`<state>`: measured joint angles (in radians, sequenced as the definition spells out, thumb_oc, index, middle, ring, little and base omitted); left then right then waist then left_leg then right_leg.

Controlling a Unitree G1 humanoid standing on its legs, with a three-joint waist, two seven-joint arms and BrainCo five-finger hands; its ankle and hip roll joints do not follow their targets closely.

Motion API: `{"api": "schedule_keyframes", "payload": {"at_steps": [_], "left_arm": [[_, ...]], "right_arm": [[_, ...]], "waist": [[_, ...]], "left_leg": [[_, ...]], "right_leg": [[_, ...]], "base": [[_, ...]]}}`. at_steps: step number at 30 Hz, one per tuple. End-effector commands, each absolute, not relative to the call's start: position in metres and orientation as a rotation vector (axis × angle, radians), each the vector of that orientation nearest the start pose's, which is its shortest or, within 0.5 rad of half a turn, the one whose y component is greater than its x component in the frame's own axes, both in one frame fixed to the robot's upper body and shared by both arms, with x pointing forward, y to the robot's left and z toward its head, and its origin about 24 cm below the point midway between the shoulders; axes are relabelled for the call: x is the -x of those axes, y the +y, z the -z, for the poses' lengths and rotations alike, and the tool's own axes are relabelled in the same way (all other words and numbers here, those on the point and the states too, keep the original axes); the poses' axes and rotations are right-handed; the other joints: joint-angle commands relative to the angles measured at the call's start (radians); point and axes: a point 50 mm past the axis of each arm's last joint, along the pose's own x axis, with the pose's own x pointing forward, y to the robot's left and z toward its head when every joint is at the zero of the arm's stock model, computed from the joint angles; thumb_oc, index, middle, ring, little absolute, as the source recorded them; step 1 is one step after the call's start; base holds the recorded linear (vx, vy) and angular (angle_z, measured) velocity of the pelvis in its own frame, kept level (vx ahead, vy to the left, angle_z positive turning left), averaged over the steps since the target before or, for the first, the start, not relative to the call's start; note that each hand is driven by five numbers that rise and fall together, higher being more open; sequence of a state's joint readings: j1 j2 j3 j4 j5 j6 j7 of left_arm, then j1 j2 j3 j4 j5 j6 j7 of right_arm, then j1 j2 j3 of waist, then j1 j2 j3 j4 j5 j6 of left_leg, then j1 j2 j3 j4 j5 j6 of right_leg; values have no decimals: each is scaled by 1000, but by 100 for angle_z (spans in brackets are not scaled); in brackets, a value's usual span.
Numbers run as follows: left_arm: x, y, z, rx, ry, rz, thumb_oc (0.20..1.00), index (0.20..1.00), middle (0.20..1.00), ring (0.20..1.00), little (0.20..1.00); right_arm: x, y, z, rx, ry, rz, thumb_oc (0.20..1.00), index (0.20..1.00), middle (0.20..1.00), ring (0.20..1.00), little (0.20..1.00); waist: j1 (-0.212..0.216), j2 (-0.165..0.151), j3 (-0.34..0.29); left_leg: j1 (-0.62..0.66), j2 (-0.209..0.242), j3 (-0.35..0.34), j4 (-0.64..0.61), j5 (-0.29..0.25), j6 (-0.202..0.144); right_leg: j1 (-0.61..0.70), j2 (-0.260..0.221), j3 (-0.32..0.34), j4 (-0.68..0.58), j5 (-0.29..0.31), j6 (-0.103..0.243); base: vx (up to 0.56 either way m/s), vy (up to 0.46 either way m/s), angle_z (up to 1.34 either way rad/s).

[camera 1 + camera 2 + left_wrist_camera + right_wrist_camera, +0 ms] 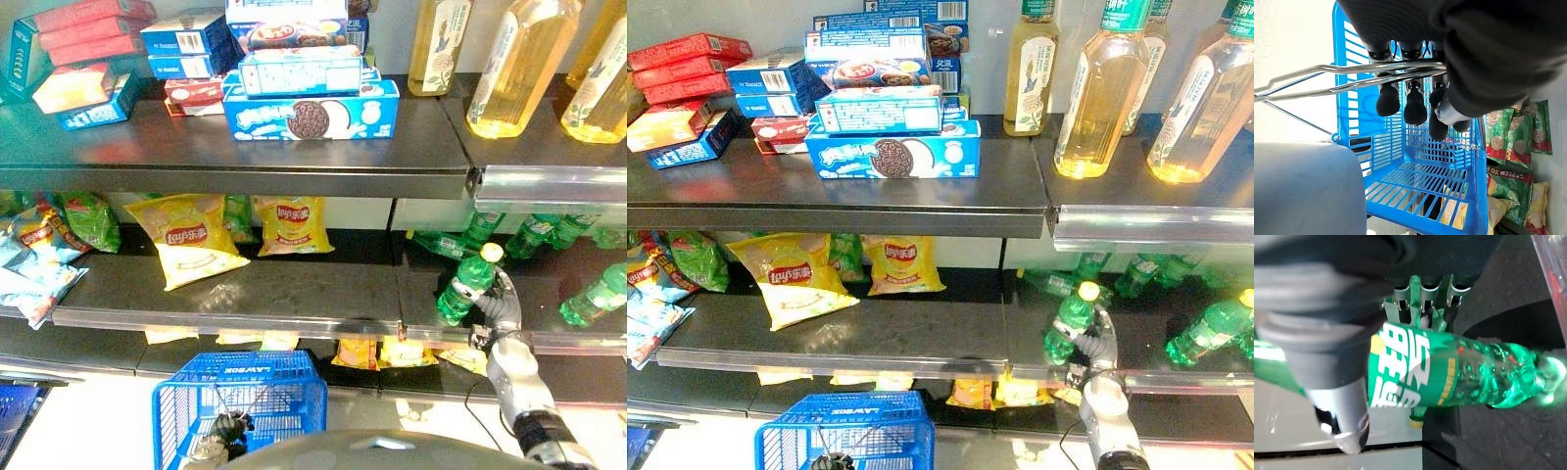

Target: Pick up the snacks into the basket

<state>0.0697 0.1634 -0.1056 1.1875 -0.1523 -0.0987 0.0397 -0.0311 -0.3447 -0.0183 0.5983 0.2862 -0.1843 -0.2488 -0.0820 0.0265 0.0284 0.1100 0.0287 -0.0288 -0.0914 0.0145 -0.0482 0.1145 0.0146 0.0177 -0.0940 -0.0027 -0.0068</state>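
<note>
Starting on the left: our left robot hand (1415, 100) has its fingers hooked round the wire handle (1347, 78) of the blue basket (240, 397), which hangs low in front of the shelves. From what we can see through the slats, nothing is in it yet.

Middle shelf, left to centre, is where the snacks live: a heap of bags at the far left, then a big yellow chip bag (188, 240) lying flat and a second yellow bag (291, 224) just beside it. Those will be feather-light, puffy and crinkly, with slick film, so we'd pinch a top seam or corner rather than squeeze the middle and crush the chips.

Further right, our right robot hand (502, 311) is open round a green bottle (468, 282) at the front edge of that middle shelf, fingers and thumb not yet closed on the labelled body, cap tilted up. Not really a snack, but that's what we're after. It looks full, so it'll have some heft, and the smooth plastic could slip or twist. Holding around the label, near the middle, seems the right spot, since the neck is too thin for a steady hold.
</note>
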Motion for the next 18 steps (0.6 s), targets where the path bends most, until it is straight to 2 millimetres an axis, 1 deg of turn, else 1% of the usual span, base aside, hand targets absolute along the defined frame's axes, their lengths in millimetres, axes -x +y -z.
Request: {"api": "schedule_keyframes", "payload": {"at_steps": [1, 3, 4, 5, 6, 10, 11, 12, 13, 14, 15, 16, 17, 18], "left_arm": [[-94, 214, 162, -130, 1108, -114, 200, 200, 200, 200, 200], [-105, 218, 158, -135, 1070, -124, 200, 200, 200, 200, 200], [-105, 218, 158, -135, 1069, -124, 200, 200, 200, 200, 200], [-112, 220, 155, -141, 1046, -127, 200, 200, 200, 200, 200], [-115, 221, 154, -142, 1032, -127, 200, 200, 200, 200, 200], [-120, 224, 151, -152, 1010, -130, 200, 200, 200, 200, 200], [-125, 225, 149, -156, 992, -134, 200, 200, 200, 200, 200], [-125, 225, 149, -155, 991, -134, 200, 200, 200, 200, 200], [-131, 226, 146, -161, 970, -138, 200, 200, 200, 200, 200], [-131, 226, 146, -161, 969, -138, 200, 200, 200, 200, 200], [-138, 227, 143, -160, 949, -141, 200, 200, 200, 200, 200], [-138, 227, 143, -160, 949, -141, 200, 200, 200, 200, 200], [-147, 226, 140, -156, 919, -139, 200, 200, 200, 200, 200], [-150, 225, 138, -153, 905, -139, 200, 200, 200, 200, 200]], "right_arm": [[-256, -271, 14, 93, 219, 399, 1000, 1000, 1000, 1000, 1000], [-262, -267, 12, 95, 218, 373, 1000, 1000, 1000, 1000, 1000], [-262, -266, 12, 94, 217, 372, 1000, 1000, 1000, 1000, 1000], [-266, -266, 10, 108, 219, 365, 1000, 1000, 1000, 1000, 1000], [-268, -265, 8, 106, 212, 360, 1000, 1000, 1000, 1000, 1000], [-277, -264, 3, 105, 195, 360, 1000, 1000, 1000, 1000, 1000], [-287, -264, -5, 111, 173, 362, 1000, 1000, 1000, 1000, 1000], [-287, -264, -6, 111, 172, 361, 1000, 1000, 1000, 1000, 1000], [-299, -263, -17, 104, 139, 361, 1000, 1000, 1000, 1000, 1000], [-300, -263, -17, 104, 138, 361, 1000, 1000, 1000, 1000, 1000], [-310, -261, -27, 93, 109, 366, 1000, 1000, 1000, 1000, 1000], [-310, -261, -27, 93, 109, 366, 1000, 1000, 1000, 1000, 1000], [-322, -259, -39, 81, 79, 357, 1000, 1000, 1000, 1000, 1000], [-325, -260, -44, 75, 66, 365, 1000, 1000, 1000, 1000, 1000]], "waist": [[38, -65, 52], [42, -69, 83], [41, -69, 81], [44, -68, 95], [46, -66, 96], [47, -60, 107], [50, -54, 134], [49, -54, 134], [52, -47, 162], [52, -47, 161], [55, -38, 187], [55, -38, 187], [61, -30, 208], [62, -27, 217]], "left_leg": [[-50, -54, -47, 94, -104, 30], [-103, -65, -50, 151, -112, 28], [-109, -65, -51, 156, -114, 28], [-146, -68, -59, 181, -111, 25], [-163, -69, -61, 189, -109, 25], [-200, -70, -71, 215, -107, 20], [-233, -75, -77, 243, -105, 15], [-237, -75, -78, 246, -106, 15], [-276, -79, -81, 274, -104, 11], [-280, -79, -81, 277, -105, 11], [-319, -79, -83, 305, -103, 8], [-319, -79, -83, 305, -103, 8], [-367, -79, -91, 341, -105, 6], [-382, -79, -90, 352, -105, 4]], "right_leg": [[-85, -69, 7, 145, -61, 122], [-128, -67, 2, 187, -66, 118], [-133, -68, 1, 190, -67, 118], [-163, -66, -7, 210, -69, 120], [-177, -65, -13, 219, -70, 121], [-215, -67, -20, 247, -76, 124], [-250, -69, -22, 276, -81, 124], [-253, -69, -23, 279, -82, 124], [-296, -69, -23, 314, -84, 125], [-300, -70, -23, 317, -85, 126], [-346, -72, -24, 356, -89, 126], [-346, -72, -24, 356, -89, 126], [-392, -79, -28, 397, -103, 124], [-405, -83, -30, 409, -106, 124]], "base": [[-186, -17, -2], [-148, -13, -3], [-137, -14, 2], [-98, -16, 7], [-126, -16, 7], [-76, -7, 8], [-108, 0, 9], [-222, 1, 8], [-118, 1, 7], [-214, 12, 7], [-100, 11, 8], [-175, 3, 7], [-94, -10, 5], [-134, -17, 6]]}}
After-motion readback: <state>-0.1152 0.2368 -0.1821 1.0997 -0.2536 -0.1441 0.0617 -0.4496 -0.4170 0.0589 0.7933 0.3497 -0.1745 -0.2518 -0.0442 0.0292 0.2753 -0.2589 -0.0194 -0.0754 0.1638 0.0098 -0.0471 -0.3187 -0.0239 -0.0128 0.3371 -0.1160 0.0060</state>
